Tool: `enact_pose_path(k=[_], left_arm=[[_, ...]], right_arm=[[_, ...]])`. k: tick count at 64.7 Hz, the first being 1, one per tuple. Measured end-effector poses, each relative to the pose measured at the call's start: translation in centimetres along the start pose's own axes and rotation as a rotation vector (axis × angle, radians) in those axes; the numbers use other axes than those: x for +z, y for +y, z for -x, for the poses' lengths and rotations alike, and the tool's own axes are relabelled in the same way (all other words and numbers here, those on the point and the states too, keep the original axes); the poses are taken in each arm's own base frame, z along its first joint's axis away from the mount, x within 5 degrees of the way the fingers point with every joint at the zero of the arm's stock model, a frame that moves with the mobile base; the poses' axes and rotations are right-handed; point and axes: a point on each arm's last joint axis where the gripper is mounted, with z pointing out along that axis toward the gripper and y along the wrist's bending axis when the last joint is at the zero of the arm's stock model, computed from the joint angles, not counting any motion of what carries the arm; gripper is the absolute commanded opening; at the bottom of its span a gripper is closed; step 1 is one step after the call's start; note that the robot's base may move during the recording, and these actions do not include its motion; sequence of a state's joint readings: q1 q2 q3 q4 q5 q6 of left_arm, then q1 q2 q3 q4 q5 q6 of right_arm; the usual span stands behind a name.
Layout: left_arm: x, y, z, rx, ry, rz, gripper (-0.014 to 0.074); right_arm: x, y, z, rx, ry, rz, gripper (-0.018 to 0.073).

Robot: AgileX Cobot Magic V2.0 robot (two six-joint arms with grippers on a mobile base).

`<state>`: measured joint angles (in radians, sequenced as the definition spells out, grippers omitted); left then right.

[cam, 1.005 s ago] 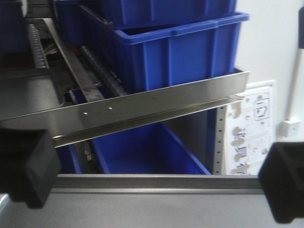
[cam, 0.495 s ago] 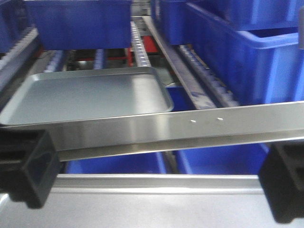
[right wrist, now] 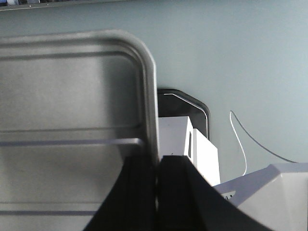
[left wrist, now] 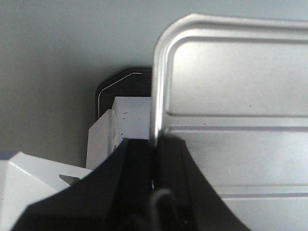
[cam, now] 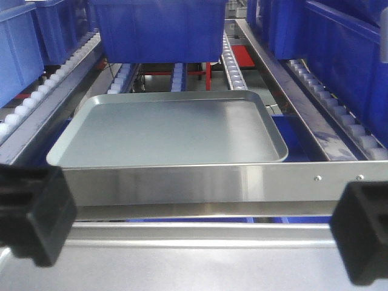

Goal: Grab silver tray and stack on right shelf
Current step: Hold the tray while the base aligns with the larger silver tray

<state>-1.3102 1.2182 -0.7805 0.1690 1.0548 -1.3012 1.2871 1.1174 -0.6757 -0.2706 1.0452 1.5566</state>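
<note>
Tray: shiny rectangular aluminium silver tray (left wrist: 231, 96), rounded corners, low raised rim, long ridges across floor; held betw. both arms just in front of rack, not on it yet.
Left jaws: clamped on tray's left rim.
Right jaws: clamped on right rim.
Shelf: steel roller-lane right shelf (cam: 200, 185), white rollers, broad stainless front bar.
On shelf: larger dull grey smooth-floored tray (cam: 170, 130); blue plastic bins (cam: 157, 30) behind.
Progress: grab done; left, prob.: lift over bar, stack on grey tray, release.
</note>
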Motion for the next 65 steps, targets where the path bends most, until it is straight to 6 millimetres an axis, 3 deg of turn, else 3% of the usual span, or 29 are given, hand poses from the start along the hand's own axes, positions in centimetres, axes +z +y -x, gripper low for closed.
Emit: enact_pose_path(k=[65], left_arm=[[0.00,0.00,0.00,0.000,0.000,0.000,-0.0100]], right_arm=[[0.00,0.00,0.00,0.000,0.000,0.000,0.0057]])
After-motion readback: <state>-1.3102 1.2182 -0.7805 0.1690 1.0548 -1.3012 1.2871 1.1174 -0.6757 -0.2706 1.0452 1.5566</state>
